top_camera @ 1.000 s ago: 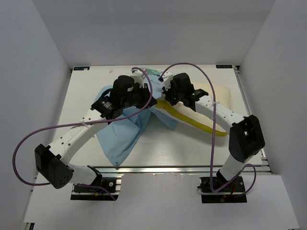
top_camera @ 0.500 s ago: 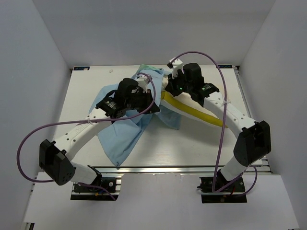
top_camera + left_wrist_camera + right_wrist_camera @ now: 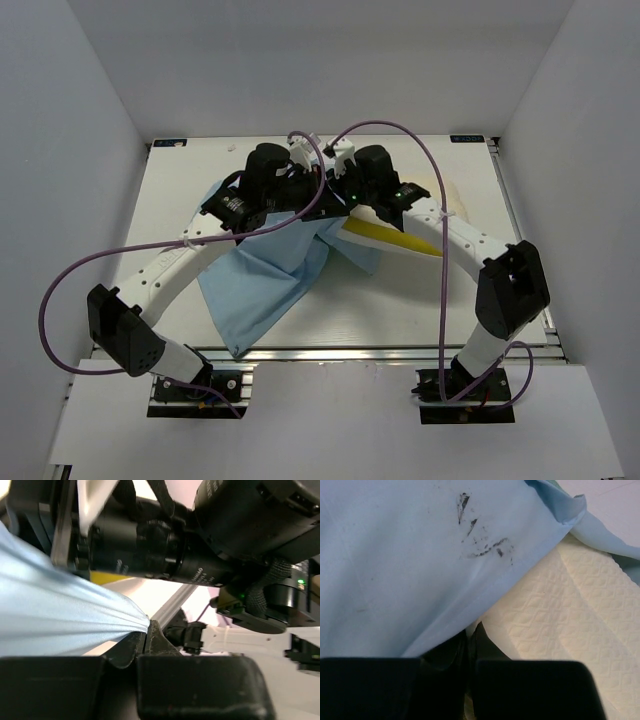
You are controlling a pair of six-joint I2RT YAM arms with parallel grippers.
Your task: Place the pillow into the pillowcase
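The light blue pillowcase (image 3: 262, 278) drapes from the middle of the table toward the near left, and its upper edge is lifted where the two grippers meet. My left gripper (image 3: 308, 200) (image 3: 146, 632) is shut on a gathered fold of the pillowcase (image 3: 60, 615). Close beside it, my right gripper (image 3: 338, 196) (image 3: 470, 632) is shut on the pillow's end at the pillowcase's edge (image 3: 410, 570), which has dark smudges. The cream dimpled pillow (image 3: 565, 625) lies just under that edge. Its yellow band (image 3: 395, 238) and a cream corner (image 3: 457, 195) show to the right; the rest is covered.
The white table (image 3: 180, 200) has raised metal rails at its near edge (image 3: 380, 352) and right side (image 3: 520, 230). White walls close in on three sides. Purple cables (image 3: 110, 270) loop off both arms. The right arm's black wrist (image 3: 150, 550) fills the left wrist view.
The right gripper has swung left and come next to the left gripper. The left gripper has moved slightly right. The blue fabric now covers more of the pillow's left end.
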